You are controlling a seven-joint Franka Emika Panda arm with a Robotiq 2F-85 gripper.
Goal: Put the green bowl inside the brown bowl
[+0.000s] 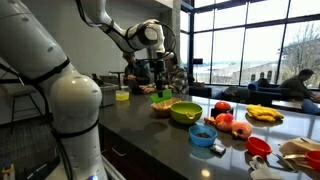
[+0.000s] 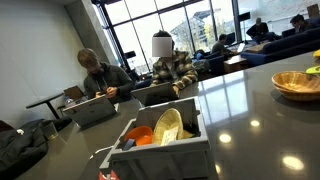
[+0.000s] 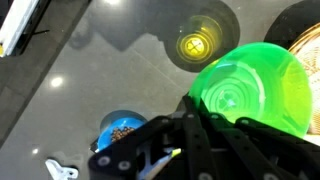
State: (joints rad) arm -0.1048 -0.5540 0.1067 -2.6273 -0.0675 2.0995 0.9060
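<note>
Arm (image 1: 122, 36) angled down, tool (image 3: 190, 106) pinching green bowl (image 3: 252, 88).

Landmark for me: the large yellow-green round plastic bowl (image 1: 185, 112) on the dark glossy countertop (image 1: 140, 130).
- Small blue round bowl (image 1: 201, 134): just beside it, camera side.
- Red round fruits (image 1: 222, 122): near it, same side.
- Yellow food (image 1: 263, 115): further out from it.
- Red plastic cup (image 1: 258, 146): well apart.
- Small yellow-green cup (image 1: 122, 95): well apart, opposite side.

Dark glossy counter (image 1: 150, 125), carrying: small yellow-green cup (image 1: 122, 95), brown bowl (image 1: 162, 106), large lime bowl (image 1: 185, 113), blue bowl (image 1: 202, 134), red fruit (image 1: 240, 129), bananas (image 1: 264, 116), red cup (image 1: 258, 146).
</note>
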